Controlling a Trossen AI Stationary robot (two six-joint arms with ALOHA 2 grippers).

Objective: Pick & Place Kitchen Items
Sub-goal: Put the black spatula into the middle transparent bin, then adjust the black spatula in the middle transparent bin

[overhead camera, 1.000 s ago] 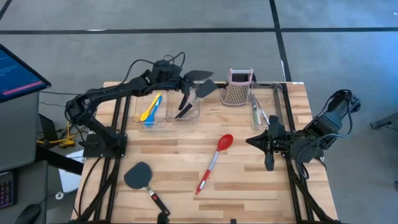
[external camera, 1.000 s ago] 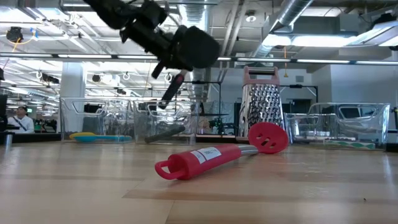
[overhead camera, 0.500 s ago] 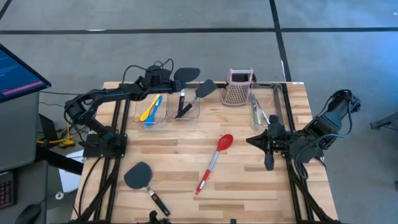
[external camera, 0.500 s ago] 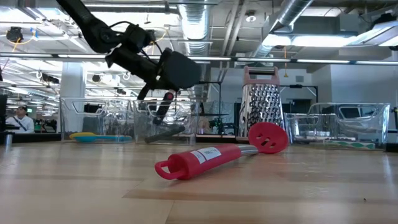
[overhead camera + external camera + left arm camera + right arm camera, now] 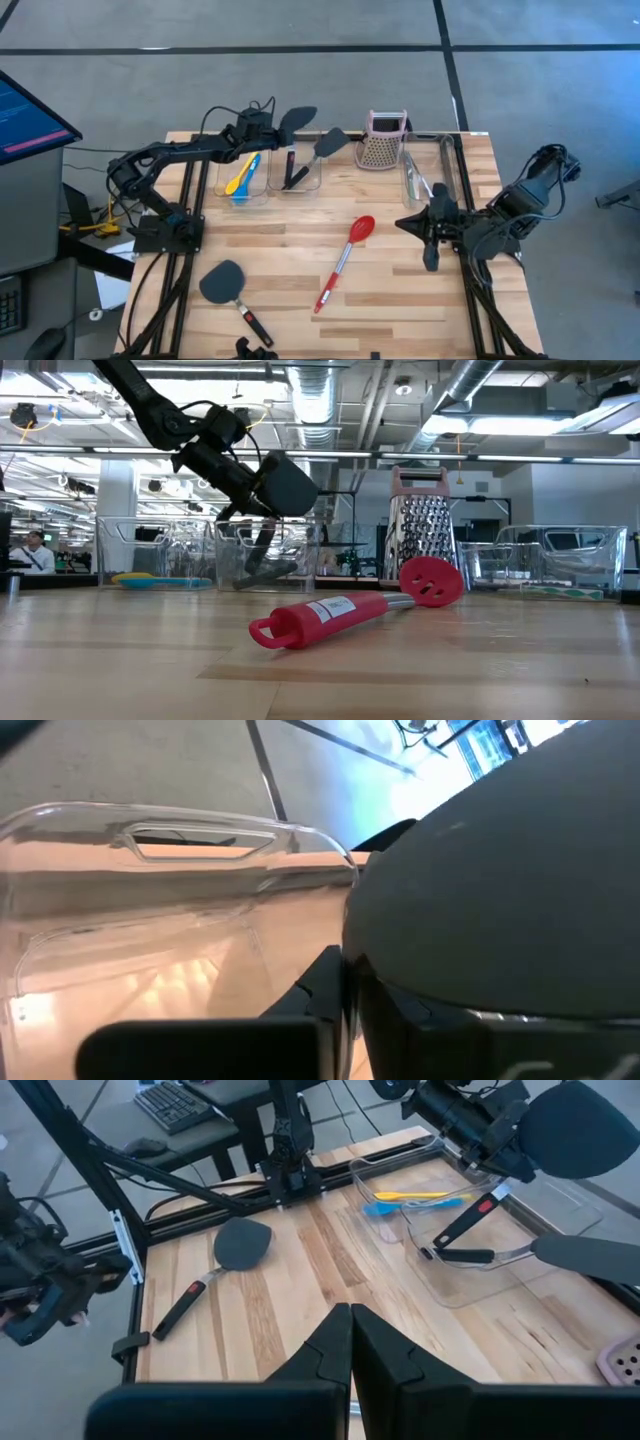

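At the upper middle of the high view, the left gripper (image 5: 262, 128) seems clenched on a stiff, light black spatula (image 5: 296, 120) standing in the middle bin (image 5: 318, 178), best gripped along its handle, while the right gripper (image 5: 430, 262) waits at lower right, closed and empty.

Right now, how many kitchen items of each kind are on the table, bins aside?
Black spatulas with black-red handles: 3
Red spoon: 1
Small yellow spoon: 1
Small blue spoon: 1
Silver metal tongs: 1
Pink-topped metal box grater: 1
Total: 8
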